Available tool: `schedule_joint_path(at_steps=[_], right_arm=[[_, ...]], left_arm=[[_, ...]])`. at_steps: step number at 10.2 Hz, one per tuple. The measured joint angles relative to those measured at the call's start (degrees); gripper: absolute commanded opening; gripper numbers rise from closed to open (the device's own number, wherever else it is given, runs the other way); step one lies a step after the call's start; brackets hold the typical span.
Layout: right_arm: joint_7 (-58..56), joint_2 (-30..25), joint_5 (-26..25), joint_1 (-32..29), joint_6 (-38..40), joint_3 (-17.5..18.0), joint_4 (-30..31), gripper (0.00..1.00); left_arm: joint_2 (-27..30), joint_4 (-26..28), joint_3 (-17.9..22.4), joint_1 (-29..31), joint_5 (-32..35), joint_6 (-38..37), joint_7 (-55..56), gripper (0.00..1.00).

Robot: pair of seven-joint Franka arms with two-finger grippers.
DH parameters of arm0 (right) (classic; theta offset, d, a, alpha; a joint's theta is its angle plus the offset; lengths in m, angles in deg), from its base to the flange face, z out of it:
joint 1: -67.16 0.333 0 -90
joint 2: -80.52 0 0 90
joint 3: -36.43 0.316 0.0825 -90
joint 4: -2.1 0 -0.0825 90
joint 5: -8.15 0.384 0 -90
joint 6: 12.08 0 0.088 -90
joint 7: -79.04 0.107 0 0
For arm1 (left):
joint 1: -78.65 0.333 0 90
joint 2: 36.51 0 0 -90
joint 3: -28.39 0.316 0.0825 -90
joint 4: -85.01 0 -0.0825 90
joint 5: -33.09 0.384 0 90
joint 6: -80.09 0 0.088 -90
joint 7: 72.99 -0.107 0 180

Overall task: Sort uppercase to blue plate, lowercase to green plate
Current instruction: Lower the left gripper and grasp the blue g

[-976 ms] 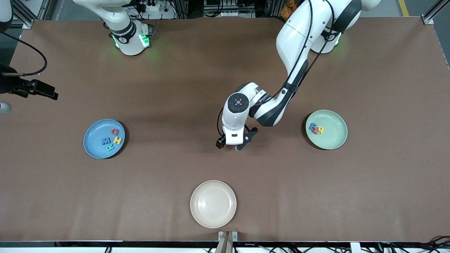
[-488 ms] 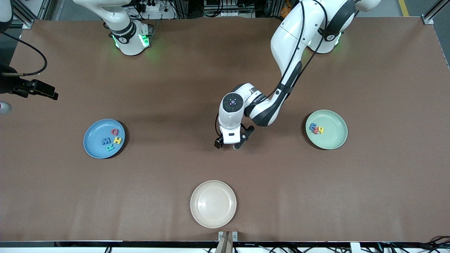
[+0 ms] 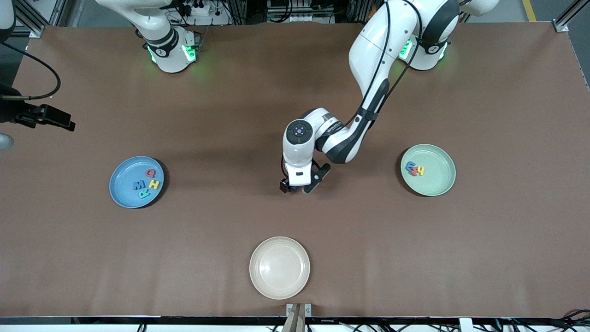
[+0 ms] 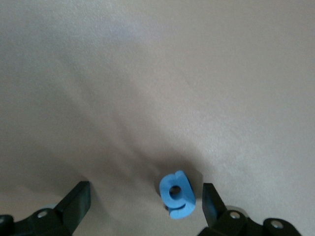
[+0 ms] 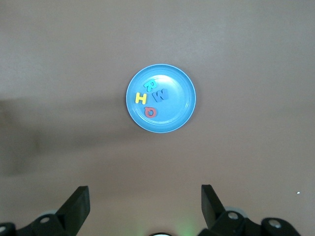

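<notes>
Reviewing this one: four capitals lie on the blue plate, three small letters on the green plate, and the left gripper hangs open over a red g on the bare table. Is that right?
Not quite: the g is blue, not red, as the left wrist view shows. The rest stands: four capitals on the blue plate, three small letters on the green plate, left gripper open over the g.

Reading M, Q, H, R on foam letters (image 3: 147,183) in blue plate (image 3: 122,193); g (image 4: 177,193) lying between left gripper (image 4: 142,206) fingers.

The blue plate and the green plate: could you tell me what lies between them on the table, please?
In the front view, the left gripper hangs open between the blue plate and green plate. The left wrist view shows a blue g lying under it.
</notes>
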Motion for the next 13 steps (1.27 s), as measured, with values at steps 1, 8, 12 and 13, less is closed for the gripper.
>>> schedule_joint_path(at_steps=[1,8,12,13], right_arm=[[0.0,0.0,0.0,0.0,0.0,0.0,0.0,1.0],[0.0,0.0,0.0,0.0,0.0,0.0,0.0,1.0],[0.0,0.0,0.0,0.0,0.3,0.0,0.0,1.0],[0.0,0.0,0.0,0.0,0.3,0.0,0.0,1.0]], left_arm=[[0.0,0.0,0.2,-0.2,0.2,-0.1,-0.4,1.0],[0.0,-0.9,1.0,-0.3,0.6,-4.0,-2.8,1.0],[0.0,-1.4,1.1,-0.3,0.6,-4.1,-4.3,1.0],[0.0,-1.4,1.1,-0.3,0.6,-4.1,-4.8,1.0]])
